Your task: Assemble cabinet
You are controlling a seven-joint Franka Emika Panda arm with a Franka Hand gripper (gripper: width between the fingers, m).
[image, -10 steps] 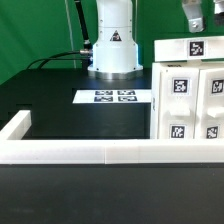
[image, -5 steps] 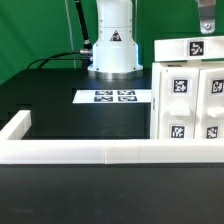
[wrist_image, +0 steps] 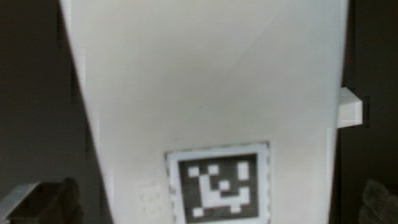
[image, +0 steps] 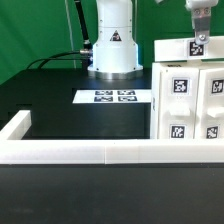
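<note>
Exterior view: the cabinet (image: 190, 95) stands on the black bench (image: 60, 105), just beside the marker board (image: 115, 97), on the exterior view's right of it; the pincer (image: 201, 32) hangs higher on that same side; wrist view shows its fingers (wrist_image: 39, 200) spread apart, gripping nothing.

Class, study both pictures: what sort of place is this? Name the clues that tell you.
Most likely a robotics lab workbench: a robot arm's base stands on a black table, a marker board lies on the table near it, and the white cabinet parts carry square tags.
</note>
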